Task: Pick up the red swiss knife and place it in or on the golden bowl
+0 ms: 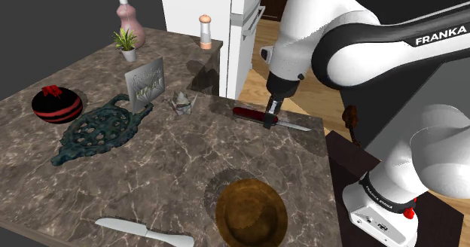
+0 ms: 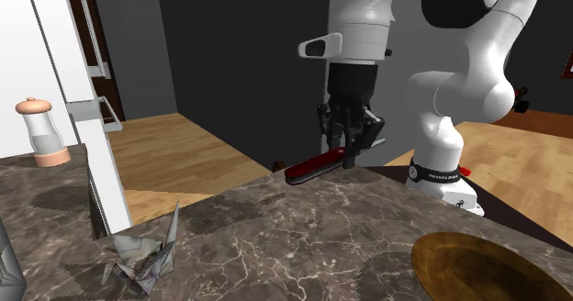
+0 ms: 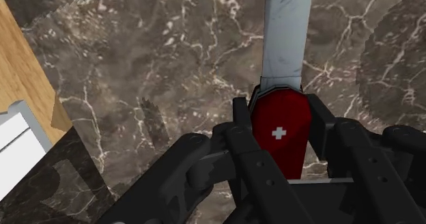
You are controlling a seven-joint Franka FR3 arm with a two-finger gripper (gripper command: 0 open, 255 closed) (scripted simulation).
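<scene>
The red swiss knife [image 1: 247, 113] has a white cross on its handle [image 3: 278, 141] and an opened steel blade [image 3: 287, 31] pointing away from the hand. My black gripper [image 1: 273, 116] is shut on the handle's blade end, one finger [image 3: 240, 130] on each side. In the second exterior view the knife [image 2: 308, 169] hangs slightly tilted in the gripper [image 2: 349, 157], close over the marble top near its edge by the stand. The golden bowl [image 1: 251, 211] sits empty at the shoulder view's lower middle, nearer the camera than the knife, and at the second exterior view's lower right [image 2: 487, 267].
A folded paper crane [image 1: 181, 102] and a sign card [image 1: 144, 81] stand left of the knife. A dark trivet [image 1: 98, 132], a red-black round object [image 1: 57, 104] and a white-handled knife [image 1: 143, 232] lie further left. A pepper mill [image 1: 205, 31] stands beside the white cabinet [image 1: 241, 27].
</scene>
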